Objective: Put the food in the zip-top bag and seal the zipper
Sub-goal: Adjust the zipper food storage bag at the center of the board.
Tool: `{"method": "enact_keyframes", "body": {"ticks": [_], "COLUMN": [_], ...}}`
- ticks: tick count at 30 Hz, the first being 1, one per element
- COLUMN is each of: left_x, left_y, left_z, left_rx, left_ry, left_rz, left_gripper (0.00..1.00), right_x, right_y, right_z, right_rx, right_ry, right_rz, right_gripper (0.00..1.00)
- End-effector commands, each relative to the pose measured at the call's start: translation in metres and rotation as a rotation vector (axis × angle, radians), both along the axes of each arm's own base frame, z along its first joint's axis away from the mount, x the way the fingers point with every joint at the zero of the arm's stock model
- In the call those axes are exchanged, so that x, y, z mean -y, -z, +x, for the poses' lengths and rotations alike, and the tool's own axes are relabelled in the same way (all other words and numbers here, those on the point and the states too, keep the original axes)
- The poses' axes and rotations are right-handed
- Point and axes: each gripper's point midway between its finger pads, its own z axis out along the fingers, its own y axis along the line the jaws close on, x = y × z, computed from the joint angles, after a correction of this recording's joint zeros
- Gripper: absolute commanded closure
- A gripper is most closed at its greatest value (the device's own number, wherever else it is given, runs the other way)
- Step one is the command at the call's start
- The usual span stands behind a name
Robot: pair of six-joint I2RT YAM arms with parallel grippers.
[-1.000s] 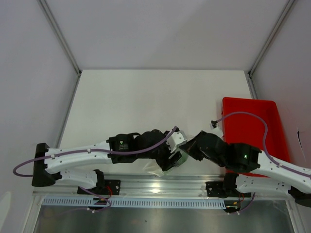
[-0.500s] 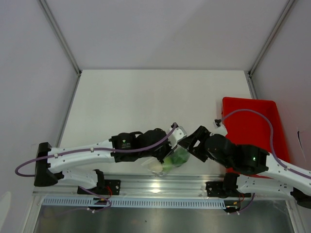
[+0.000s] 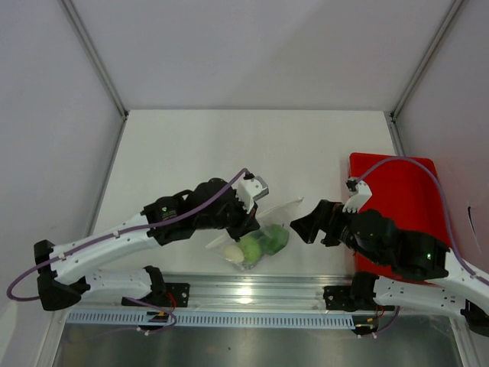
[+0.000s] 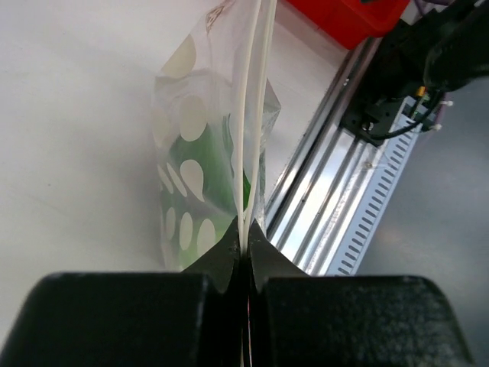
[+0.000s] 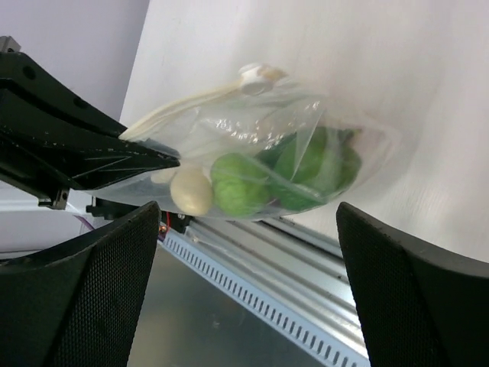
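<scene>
Two arms meet over the near middle of a white worktop (image 3: 191, 153), with a red tray (image 3: 397, 191) at the right edge. The zip-top bag (image 3: 260, 233) hangs between them. The left end effector (image 4: 243, 246) is clamped near the middle of its zipper (image 4: 250, 115). The right end effector (image 3: 302, 228) sits just right of the bag, fingers wide apart and empty. The zipper's long axis runs rightward from the clamp, so the right arm is nearer its right end. Inside the bag lie a darker green piece (image 5: 313, 164), a bright green piece (image 5: 237, 183) and a whitish ball (image 5: 191, 191).
</scene>
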Motion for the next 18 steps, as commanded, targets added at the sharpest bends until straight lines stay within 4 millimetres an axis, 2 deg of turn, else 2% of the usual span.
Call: {"method": "enact_keyframes", "body": {"ticks": [1, 3, 4, 5, 8, 10, 15, 16, 18], "left_x": [-0.004, -0.007, -0.009, -0.009, -0.013, -0.015, -0.022, -0.022, -0.022], "left_y": [-0.036, -0.047, -0.053, -0.058, -0.072, -0.079, -0.088, -0.086, -0.088], "left_z": [-0.017, -0.021, -0.029, -0.033, -0.047, -0.050, -0.061, -0.061, -0.063], "left_rx": [-0.033, -0.044, -0.060, -0.060, -0.076, -0.076, -0.104, -0.112, -0.118], "left_ry": [0.072, 0.097, 0.139, 0.158, 0.232, 0.256, 0.313, 0.313, 0.331], "left_rz": [-0.105, -0.133, -0.154, -0.170, -0.224, -0.254, -0.302, -0.302, -0.314], "left_gripper": [0.99, 0.99, 0.99, 0.99, 1.00, 0.99, 0.99, 0.99, 0.99], "right_x": [0.001, -0.005, -0.006, -0.014, -0.020, -0.029, -0.027, -0.031, -0.029], "right_y": [-0.022, -0.029, -0.030, -0.035, -0.035, -0.029, -0.025, -0.027, -0.032], "right_z": [0.009, 0.006, 0.007, 0.002, 0.003, -0.006, 0.008, 0.005, 0.010], "right_rx": [0.192, 0.277, 0.301, 0.362, 0.451, 0.468, 0.494, 0.513, 0.538], "right_ry": [-0.086, -0.178, -0.200, -0.288, -0.369, -0.463, -0.478, -0.515, -0.515], "right_rz": [-0.034, -0.065, -0.078, -0.093, -0.118, -0.107, -0.107, -0.076, -0.050], "right_gripper": [0.03, 0.08, 0.10, 0.16, 0.25, 0.26, 0.29, 0.29, 0.29]}}
